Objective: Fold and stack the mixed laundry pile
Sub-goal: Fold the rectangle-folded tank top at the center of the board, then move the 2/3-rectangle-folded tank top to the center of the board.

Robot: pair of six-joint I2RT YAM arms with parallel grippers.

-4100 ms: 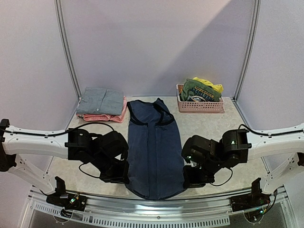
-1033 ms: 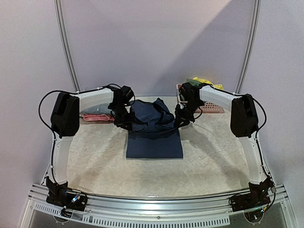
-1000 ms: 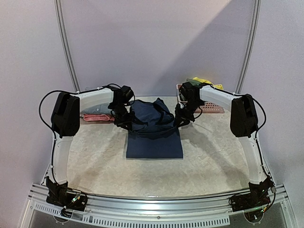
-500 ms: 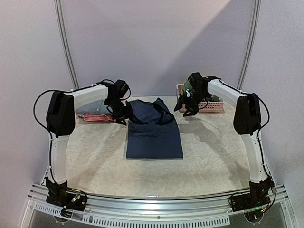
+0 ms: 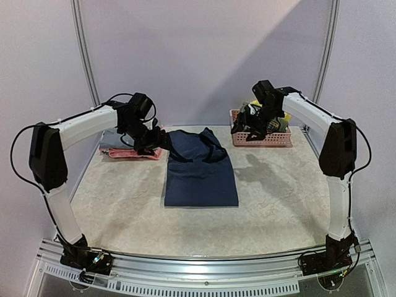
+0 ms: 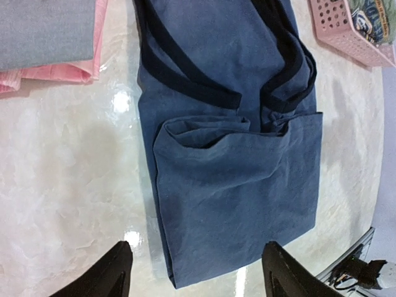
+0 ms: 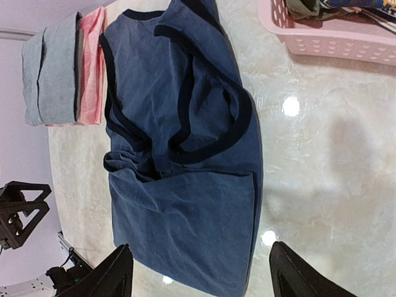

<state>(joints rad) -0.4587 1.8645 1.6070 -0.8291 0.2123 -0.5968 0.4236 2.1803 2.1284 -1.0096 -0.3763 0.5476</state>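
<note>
The navy sleeveless top [image 5: 200, 170] lies on the table's middle, its lower half folded up to just below the straps; it also fills the left wrist view [image 6: 229, 154] and the right wrist view [image 7: 185, 173]. My left gripper [image 5: 153, 143] hangs open above the top's left shoulder, nothing between its fingers [image 6: 198, 275]. My right gripper [image 5: 253, 128] is open and empty too [image 7: 204, 272], up beside the basket. A folded grey shirt [image 5: 127, 132] rests on a pink piece [image 5: 133, 152] at the back left. A green printed tee [image 6: 373, 15] sits in the basket.
The pink slatted basket [image 5: 263, 138] stands at the back right, partly behind my right wrist. The folded stack sits close to the left wall post [image 5: 86, 62]. Marbled tabletop [image 5: 278, 198] surrounds the navy top.
Both grippers opened and let go of the navy top's folded-up hem, then rose and drew apart, left toward the stack, right toward the basket. The top stays folded in half.
</note>
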